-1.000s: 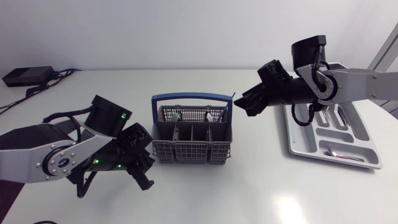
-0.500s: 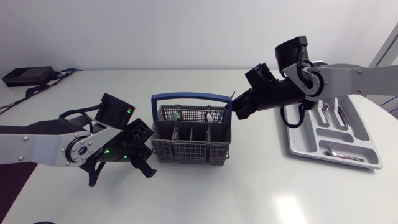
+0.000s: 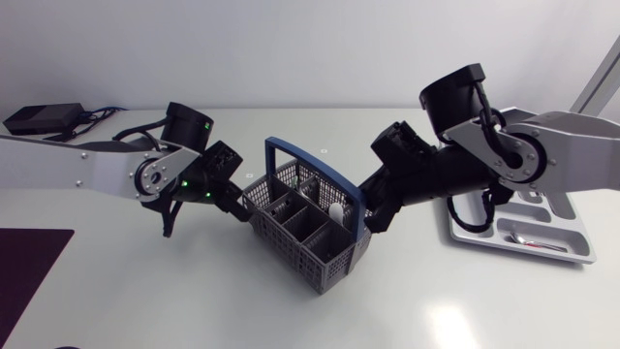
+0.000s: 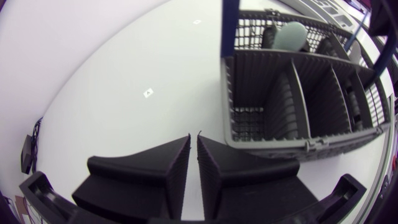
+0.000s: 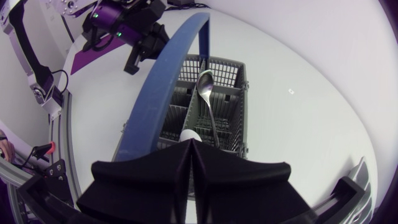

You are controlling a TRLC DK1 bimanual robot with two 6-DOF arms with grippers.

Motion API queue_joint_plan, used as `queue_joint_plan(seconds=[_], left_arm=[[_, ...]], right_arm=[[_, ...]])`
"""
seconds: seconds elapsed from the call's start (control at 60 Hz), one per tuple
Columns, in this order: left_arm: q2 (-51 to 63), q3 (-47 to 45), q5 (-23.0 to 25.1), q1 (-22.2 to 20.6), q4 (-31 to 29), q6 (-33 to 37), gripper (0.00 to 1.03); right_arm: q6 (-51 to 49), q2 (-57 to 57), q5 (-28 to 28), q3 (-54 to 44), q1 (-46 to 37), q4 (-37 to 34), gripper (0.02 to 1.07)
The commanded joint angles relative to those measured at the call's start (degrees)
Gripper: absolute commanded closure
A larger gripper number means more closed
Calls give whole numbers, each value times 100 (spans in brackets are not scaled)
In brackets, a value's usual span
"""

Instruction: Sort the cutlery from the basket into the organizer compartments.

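Observation:
The grey cutlery basket (image 3: 312, 236) with its blue handle (image 3: 320, 165) stands diagonally at mid-table. My left gripper (image 3: 239, 204) is at the basket's back-left corner. In the left wrist view this gripper (image 4: 193, 138) is shut on nothing, with the basket (image 4: 292, 93) just ahead and to one side. My right gripper (image 3: 373, 220) sits at the basket's right side, under the handle's end. In the right wrist view it (image 5: 193, 145) is shut over the rim. A white rounded piece (image 5: 189, 133) lies right at its tips, and a metal spoon (image 5: 206, 81) stands bowl-up beside it. The grey organizer (image 3: 465, 236) lies far right.
Several pieces of cutlery lie in the organizer's compartments (image 3: 528, 239). A black box with cables (image 3: 44, 117) sits at the back left. A dark purple mat (image 3: 29, 254) covers the front left corner.
The basket has turned from square-on to diagonal and shifted right. Both arms came in against it, the left swinging to its back-left corner. Both grippers went from open to shut.

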Motion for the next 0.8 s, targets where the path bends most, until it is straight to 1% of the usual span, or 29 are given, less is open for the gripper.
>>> queue_joint_plan(seconds=[0.0, 0.083, 0.2, 0.283, 0.333, 0.35, 0.417, 0.533, 0.733, 0.783], left_arm=[[297, 348, 58, 85, 42, 120, 91], [288, 339, 58, 93, 24, 129, 91], [86, 137, 58, 93, -37, 138, 91], [-204, -74, 84, 67, -187, 146, 91], [-371, -162, 93, 58, -266, 146, 91], [-468, -224, 120, 58, -310, 146, 91], [-635, -347, 128, 49, -389, 173, 91], [-670, -487, 128, 23, -512, 296, 91], [-81, -426, 111, -223, -582, 349, 91], [60, -355, 111, -276, -600, 349, 91]], right_arm=[[106, -355, 210, -85, 109, -144, 101], [159, -724, 350, 38, -32, -372, 101], [124, -1198, 359, 152, -603, -627, 101], [36, -1330, 280, 126, -1113, -680, 101], [-17, -1322, 122, 73, -1403, -680, 101], [-69, -1295, 16, 20, -1579, -653, 101], [-105, -1190, -107, -111, -1860, -513, 101], [-96, -864, -194, -349, -2176, -161, 101], [1, -126, -256, -639, -2229, 498, 101], [18, 50, -265, -648, -2194, 542, 101]])
